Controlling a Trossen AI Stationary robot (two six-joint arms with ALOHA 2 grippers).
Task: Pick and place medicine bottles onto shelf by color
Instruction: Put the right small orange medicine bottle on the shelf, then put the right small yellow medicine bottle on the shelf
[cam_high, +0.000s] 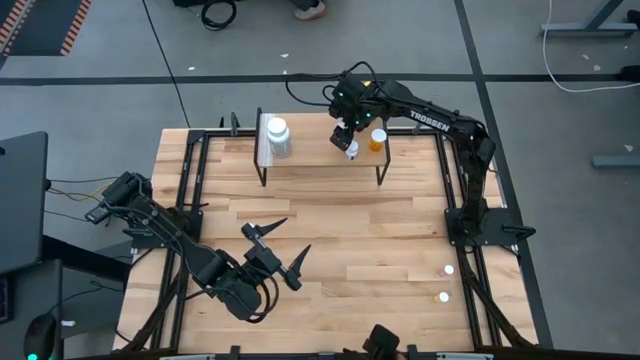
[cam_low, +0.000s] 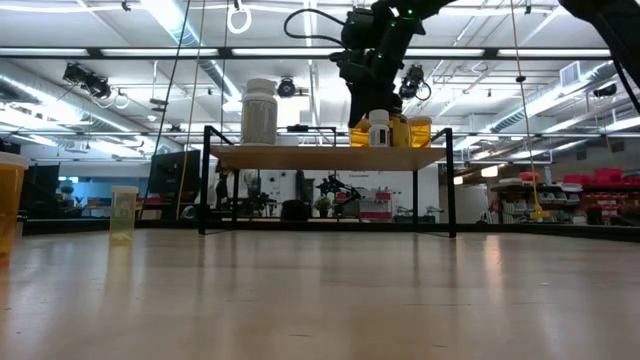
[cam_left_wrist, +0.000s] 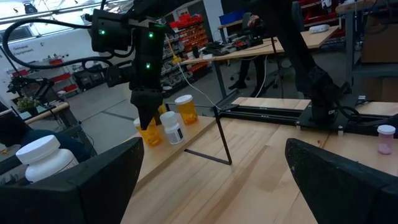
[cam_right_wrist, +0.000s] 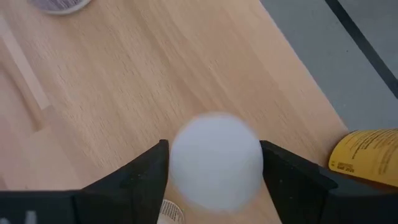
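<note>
The shelf (cam_high: 320, 158) stands at the table's far side. On it stand a large white bottle (cam_high: 277, 136), a small white bottle (cam_high: 352, 151) and amber bottles (cam_high: 377, 139) near its right end. My right gripper (cam_high: 347, 133) is above an amber bottle, partly open around its cap. My left gripper (cam_high: 276, 250) is open and empty over the near left of the table. The low view shows the small white bottle (cam_low: 379, 128) between two amber bottles (cam_low: 360, 132) (cam_low: 418, 131). My right gripper has an amber bottle's cap (cam_right_wrist: 186, 163) between its two fingers (cam_right_wrist: 148, 171), one on each side. The fingers come from above, pointing down. The bottle stands upright with its base on the shelf plank (cam_low: 330, 157).
Two small bottles (cam_high: 448, 269) (cam_high: 443, 297) stand on the table near the right edge. Two amber bottles (cam_low: 8, 205) (cam_low: 123, 212) show at the left of the low view. The middle of the table in front of the shelf is bare wood (cam_high: 360, 230).
</note>
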